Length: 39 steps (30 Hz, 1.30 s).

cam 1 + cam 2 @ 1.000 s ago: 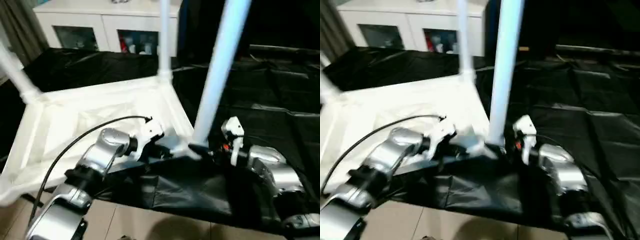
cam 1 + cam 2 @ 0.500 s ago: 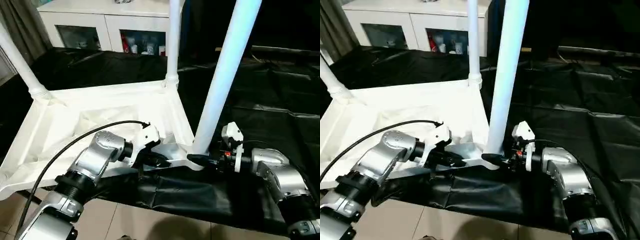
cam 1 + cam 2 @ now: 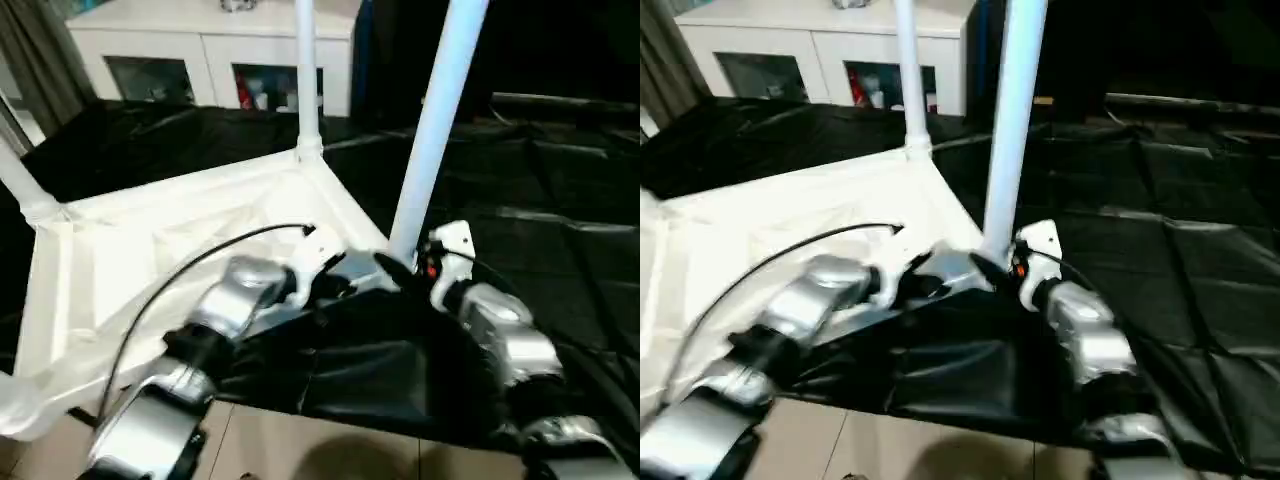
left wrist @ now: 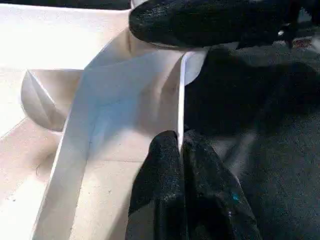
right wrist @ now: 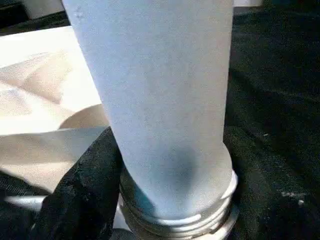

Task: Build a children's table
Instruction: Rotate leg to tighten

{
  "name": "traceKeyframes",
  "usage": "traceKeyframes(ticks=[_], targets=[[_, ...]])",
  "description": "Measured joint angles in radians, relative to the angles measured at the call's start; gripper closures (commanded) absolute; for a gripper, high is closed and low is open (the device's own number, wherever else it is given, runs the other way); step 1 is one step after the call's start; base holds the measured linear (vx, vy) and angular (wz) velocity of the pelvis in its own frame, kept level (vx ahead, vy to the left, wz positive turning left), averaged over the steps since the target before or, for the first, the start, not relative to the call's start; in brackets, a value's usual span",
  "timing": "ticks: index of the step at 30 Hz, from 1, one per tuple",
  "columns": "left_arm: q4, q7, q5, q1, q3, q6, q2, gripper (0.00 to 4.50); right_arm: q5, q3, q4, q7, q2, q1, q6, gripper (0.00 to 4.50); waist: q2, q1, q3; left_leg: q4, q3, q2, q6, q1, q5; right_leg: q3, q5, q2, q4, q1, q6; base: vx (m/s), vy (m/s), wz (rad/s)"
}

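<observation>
The white children's table (image 3: 150,250) lies upside down on black cloth, ribbed underside up. Three tube legs stand in its corner sockets: a near one (image 3: 435,130), a back one (image 3: 305,80) and a left one (image 3: 20,185). My left gripper (image 3: 335,285) is shut on the thin rim wall (image 4: 181,100) beside the near corner, with one finger (image 4: 157,190) on each side of it. My right gripper (image 3: 395,265) is shut around the base of the near leg (image 5: 160,100), where a black finger (image 5: 85,185) presses against the tube just above its socket ring (image 5: 175,220).
Black cloth (image 3: 560,200) covers the work surface and bunches up in front of the near corner (image 3: 380,360). A white cabinet with glass doors (image 3: 200,60) stands behind. A curtain (image 3: 30,60) hangs at the back left. Pale floor (image 3: 300,450) shows below the cloth's front edge.
The head view has shifted. Both grippers keep their holds at the near corner, which now sits farther from me with my arms reaching further out.
</observation>
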Motion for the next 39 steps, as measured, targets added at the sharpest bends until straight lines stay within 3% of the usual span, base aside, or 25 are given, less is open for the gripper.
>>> traceKeyframes(ticks=[3,4,10,17,25,27,39], targets=[[0.017,0.005,0.005,-0.007,0.001,-0.017,-0.001,4.5,-0.006,-0.002,0.019,-0.023,0.014,-0.011,-0.015,1.78,0.0,-0.001,0.0,0.0,0.0,0.0,0.0,0.0,0.0,0.0,0.0,0.0,0.0,0.0,0.0,0.0,0.0,0.0],[0.017,0.004,0.005,-0.007,0.001,-0.017,-0.001,4.5,-0.006,-0.002,0.021,-0.021,0.014,-0.011,-0.019,1.22,0.0,0.0,0.0,0.0,0.0,0.0,0.0,0.0,0.0,0.0,0.0,0.0,0.0,0.0,0.0,0.0,0.0,0.0],[0.022,-0.04,0.007,-0.007,0.002,-0.035,0.014,4.5,0.002,-0.004,0.022,0.08,-0.012,-0.007,-0.027,0.62,0.0,0.0,0.0,-0.001,0.0,0.0,0.0,0.0,0.0,0.0,0.0,0.0,0.0,0.0,0.001,0.0,0.0,0.0],[-0.101,-0.24,-0.023,0.066,-0.03,-0.047,0.123,4.5,0.049,0.067,-0.089,0.442,-0.17,0.058,0.038,0.62,-0.002,0.003,0.001,-0.001,0.0,0.002,0.0,-0.002,0.0,-0.001,-0.003,0.001,0.0,-0.002,0.004,0.0,0.0,0.0],[-0.224,-0.405,-0.047,0.128,-0.068,-0.016,0.201,4.5,0.081,0.137,-0.185,0.685,-0.276,0.086,0.118,0.62,-0.002,0.028,0.002,0.0,0.001,0.002,0.0,-0.002,0.0,-0.001,-0.003,0.0,0.0,-0.001,0.004,0.0,0.0,0.0],[-0.238,-0.424,-0.05,0.134,-0.073,-0.008,0.211,4.5,0.085,0.146,-0.196,0.714,-0.293,0.089,0.126,0.62,-0.002,0.029,0.002,0.0,0.001,0.002,0.0,-0.002,0.0,-0.001,-0.003,0.0,0.0,-0.001,0.004,0.0,0.0,0.0],[-0.258,-0.42,-0.058,0.145,-0.076,0.005,0.211,4.5,0.098,0.141,-0.235,0.705,-0.272,0.113,0.171,1.67,-0.002,0.028,0.002,0.0,0.0,0.002,0.0,-0.002,0.0,-0.001,-0.003,0.0,0.0,-0.001,0.004,0.0,0.0,0.0]])
